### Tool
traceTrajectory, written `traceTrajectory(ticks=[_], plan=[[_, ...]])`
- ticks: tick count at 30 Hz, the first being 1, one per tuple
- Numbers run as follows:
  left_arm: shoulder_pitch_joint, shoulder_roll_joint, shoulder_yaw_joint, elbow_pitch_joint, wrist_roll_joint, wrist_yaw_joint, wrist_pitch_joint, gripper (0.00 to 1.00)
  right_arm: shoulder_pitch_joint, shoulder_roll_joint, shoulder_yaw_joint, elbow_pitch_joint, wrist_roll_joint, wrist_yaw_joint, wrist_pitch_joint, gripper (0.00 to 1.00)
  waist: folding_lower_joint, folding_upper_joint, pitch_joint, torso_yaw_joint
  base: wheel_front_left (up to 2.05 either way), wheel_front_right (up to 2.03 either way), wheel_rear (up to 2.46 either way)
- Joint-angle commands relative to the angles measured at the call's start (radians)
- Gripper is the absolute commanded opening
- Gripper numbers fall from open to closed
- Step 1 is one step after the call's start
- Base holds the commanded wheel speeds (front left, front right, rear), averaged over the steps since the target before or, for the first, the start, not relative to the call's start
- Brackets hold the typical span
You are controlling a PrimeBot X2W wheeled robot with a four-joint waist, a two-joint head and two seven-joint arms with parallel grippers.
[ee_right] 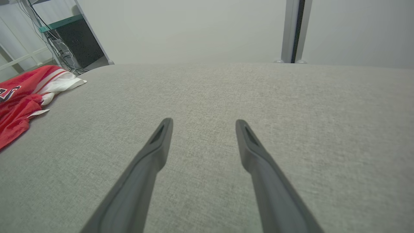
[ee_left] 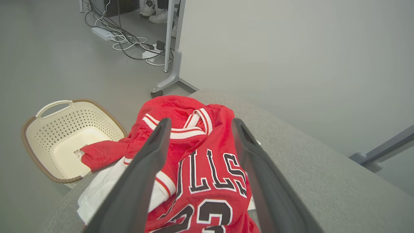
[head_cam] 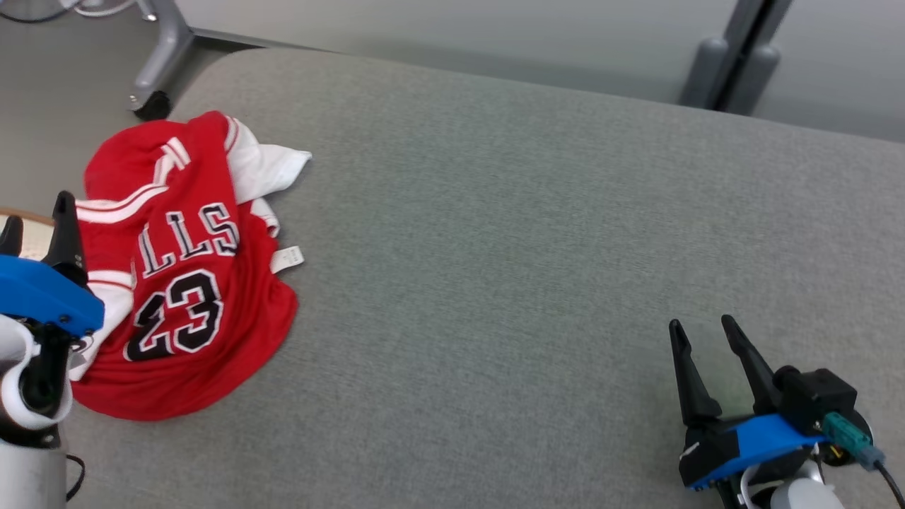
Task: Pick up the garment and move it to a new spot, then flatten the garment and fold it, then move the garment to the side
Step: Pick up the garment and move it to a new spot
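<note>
Left fingers (head_cam: 65, 226): spread wide, nothing between them, hanging at the near-left edge of the garment; whether a tip touches the cloth, I can't tell.
Right fingers (head_cam: 689, 375): wide apart too, gripping nothing, over bare fabric at the near right of the desk and well apart from the garment.
Garment (head_cam: 191, 283): a red jersey with white trim, lying crumpled on the far-left part of the desk, close to the left edge and rounded corner.
Lettering: black letters and a big "23" edged in white face up, and from the head they read the right way up, tilted.
White parts: a white panel (head_cam: 272, 166) pokes out at the far side of the heap, and a small white label (head_cam: 288, 258) sticks out on its right edge.
Desk (head_cam: 530, 247): a grey woven top, bare from the jersey across to the right fingers.
Basket (ee_left: 53, 104): cream, perforated, with a brown rim, standing on the floor beside the desk's left edge; in the left wrist view a red flap of the jersey hangs off the desk over the basket's rim.
Floor: a metal frame leg on a caster (head_cam: 150, 106) stands past the far-left corner, and a tangle of cables (ee_left: 129, 42) lies beyond.
</note>
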Motion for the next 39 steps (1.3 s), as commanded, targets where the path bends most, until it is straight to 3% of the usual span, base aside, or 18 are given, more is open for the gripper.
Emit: traceTrajectory(ticks=[1,5,16,17,18,19,20,26,30,39], plan=[[-0.027,0.020,0.004,0.040,-0.014,-0.007,0.030,1.00,-0.014,-0.005,0.002,-0.015,-0.008,0.000,0.003,1.00,-0.0002,0.0000,0.014,-0.030,0.00,0.00,0.00],[-0.061,0.046,0.006,0.140,-0.042,-0.011,0.103,1.00,-0.027,-0.005,-0.002,-0.045,-0.012,0.000,0.005,1.00,-0.0002,0.0000,0.057,-0.090,0.00,0.00,0.00],[-0.020,0.108,0.013,0.284,-0.021,0.062,0.200,1.00,-0.044,-0.005,-0.001,-0.079,0.021,0.000,0.014,1.00,-0.0002,0.0000,0.143,-0.220,0.00,0.00,0.00],[-0.013,0.101,0.011,0.294,-0.034,0.062,0.227,0.91,-0.043,-0.005,-0.002,-0.078,0.024,0.000,0.012,1.00,-0.0002,0.0000,0.144,-0.225,0.00,0.00,0.00],[-0.012,0.103,0.012,0.299,-0.040,0.060,0.242,0.48,-0.043,-0.005,-0.002,-0.074,0.029,0.000,0.011,1.00,-0.0002,0.0000,0.143,-0.231,0.00,0.00,0.00],[-0.012,0.109,0.014,0.300,-0.044,0.060,0.250,0.18,-0.043,-0.005,-0.001,-0.072,0.030,0.000,0.009,1.00,-0.0002,0.0000,0.142,-0.234,0.00,0.00,0.00],[-0.008,0.110,0.012,0.305,-0.049,0.059,0.262,0.00,-0.044,-0.005,-0.001,-0.069,0.033,0.000,0.007,1.00,-0.0002,0.0000,0.139,-0.237,0.00,0.00,0.00],[-0.023,0.132,0.010,0.260,-0.051,0.045,0.265,0.00,-0.047,-0.005,0.005,-0.039,0.063,0.000,-0.009,1.00,-0.0002,0.0000,0.095,-0.237,0.00,0.00,0.00],[-0.051,0.178,0.004,0.188,-0.021,0.033,0.248,0.00,-0.036,-0.005,0.018,-0.009,0.083,0.000,-0.022,1.00,-0.0002,0.0000,0.035,-0.232,0.00,0.00,0.00],[-0.154,0.269,-0.037,-0.058,0.017,-0.006,0.301,0.00,-0.007,-0.005,0.044,0.075,0.158,0.000,-0.061,1.00,-0.0002,0.0000,-0.124,-0.265,0.00,0.00,0.00]])
